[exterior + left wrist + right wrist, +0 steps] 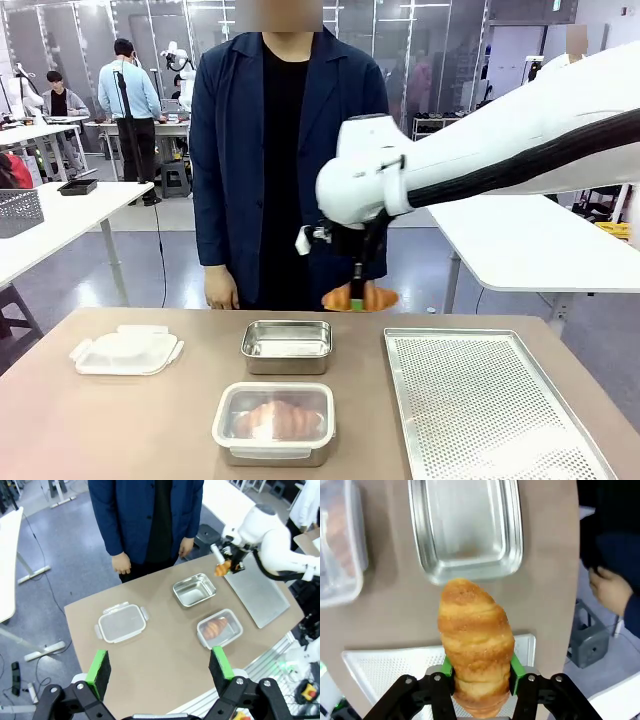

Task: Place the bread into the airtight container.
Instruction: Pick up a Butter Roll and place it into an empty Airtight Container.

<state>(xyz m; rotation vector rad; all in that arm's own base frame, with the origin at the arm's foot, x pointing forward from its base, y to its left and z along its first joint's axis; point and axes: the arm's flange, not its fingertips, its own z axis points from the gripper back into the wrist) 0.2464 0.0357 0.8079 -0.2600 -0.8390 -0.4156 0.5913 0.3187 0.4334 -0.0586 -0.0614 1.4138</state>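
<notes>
Right pincer (479, 669) tight on bread (475, 625) near steel container (467, 525); left pincer (161, 669) wide open.

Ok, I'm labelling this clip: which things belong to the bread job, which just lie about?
In the job: croissant in the right gripper; empty steel container; loose lid.
Lying about: perforated tray; lidded container, already filled.

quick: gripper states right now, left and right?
Left gripper: open, holding nothing.
Right gripper: closed on the croissant.
</notes>
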